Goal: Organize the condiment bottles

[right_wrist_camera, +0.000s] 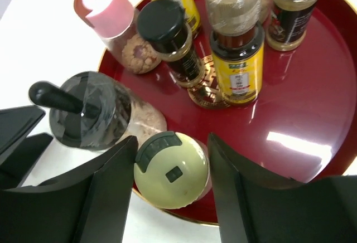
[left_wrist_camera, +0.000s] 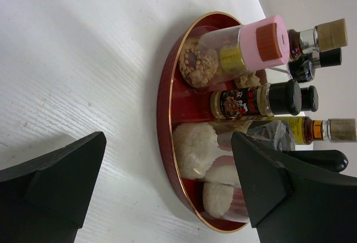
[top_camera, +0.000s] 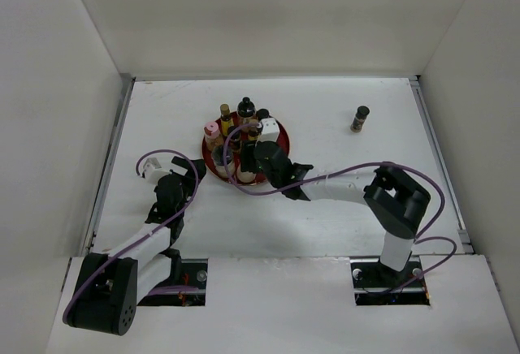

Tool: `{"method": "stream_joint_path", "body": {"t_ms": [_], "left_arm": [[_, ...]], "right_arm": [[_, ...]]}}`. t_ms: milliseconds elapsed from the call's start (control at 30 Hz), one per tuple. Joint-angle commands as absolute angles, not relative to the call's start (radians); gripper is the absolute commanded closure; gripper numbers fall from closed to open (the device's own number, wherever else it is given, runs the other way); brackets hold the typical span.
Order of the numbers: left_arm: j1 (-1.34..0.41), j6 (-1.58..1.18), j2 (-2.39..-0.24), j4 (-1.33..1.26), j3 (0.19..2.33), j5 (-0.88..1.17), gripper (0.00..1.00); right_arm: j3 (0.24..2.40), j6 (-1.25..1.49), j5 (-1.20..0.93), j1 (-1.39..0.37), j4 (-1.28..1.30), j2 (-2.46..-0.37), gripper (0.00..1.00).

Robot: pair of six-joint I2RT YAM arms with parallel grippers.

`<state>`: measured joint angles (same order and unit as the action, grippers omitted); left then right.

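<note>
A round red tray (top_camera: 284, 138) holds several condiment bottles: a pink-capped jar (right_wrist_camera: 106, 8), black-capped bottles (right_wrist_camera: 164, 25) and yellow-labelled ones (right_wrist_camera: 237, 67). My right gripper (right_wrist_camera: 172, 142) is over the tray's near rim. Its jaws stand close on either side of a pale yellow-capped jar (right_wrist_camera: 172, 169), the left one touching and a slim gap at the right. The jar stands on the tray (right_wrist_camera: 312, 87). My left gripper (left_wrist_camera: 167, 142) is open and empty above the table, just left of the tray (left_wrist_camera: 163, 87). One dark bottle (top_camera: 360, 118) stands alone at the far right.
A clear jar with a black handle on top (right_wrist_camera: 83, 112) stands right beside the yellow-capped jar. White walls enclose the table on three sides. The left gripper (top_camera: 193, 169) sits close to the tray's left rim.
</note>
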<state>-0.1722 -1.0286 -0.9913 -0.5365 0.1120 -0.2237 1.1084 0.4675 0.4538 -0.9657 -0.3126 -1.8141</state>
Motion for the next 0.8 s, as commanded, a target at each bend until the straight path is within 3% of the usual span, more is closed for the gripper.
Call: {"method": "stream_joint_path", "body": {"t_ms": [0,133,333,400,500,567,667,767], "left_arm": [[-0.171,-1.039,-0.989,-0.586,0.140,-0.210,0.00],[-0.169,-1.039,-0.979,-0.586,0.135,-0.224,0.00],[-0.171,-1.039,-0.982,-0.586,0.138,-0.224,0.00],[-0.169,-1.039,-0.989,-0.586,0.138,-0.221,0.00],[-0.169,-1.039,-0.989,-0.586,0.140,-0.215,0.00],[-0.173,-1.035,-0.985,-0.586,0.140,-0.224,0.00],[-0.169,-1.038,-0.989,-0.586,0.138,-0.218,0.00],[-0.171,-1.037,-0.980,-0.586,0.138,-0.213,0.00]], "right_arm": [[1.141,0.450,0.508,-0.975,-0.370,-1.822,0.36],[1.105,0.420,0.514,-0.975,-0.373,-1.744,0.21],[0.915,0.423,0.457,-0.840,-0.451,-1.514,0.20],[0.852,0.442,0.419,-0.738,-0.448,-1.445,0.31],[0.808,0.453,0.397,-0.558,-0.433,-1.390,0.61],[0.819,0.442,0.413,-0.461,-0.393,-1.384,0.67],[0.899,0.411,0.423,-0.305,-0.301,-1.429,0.58],[1.007,0.374,0.454,-0.214,-0.218,-1.523,0.30]]}}
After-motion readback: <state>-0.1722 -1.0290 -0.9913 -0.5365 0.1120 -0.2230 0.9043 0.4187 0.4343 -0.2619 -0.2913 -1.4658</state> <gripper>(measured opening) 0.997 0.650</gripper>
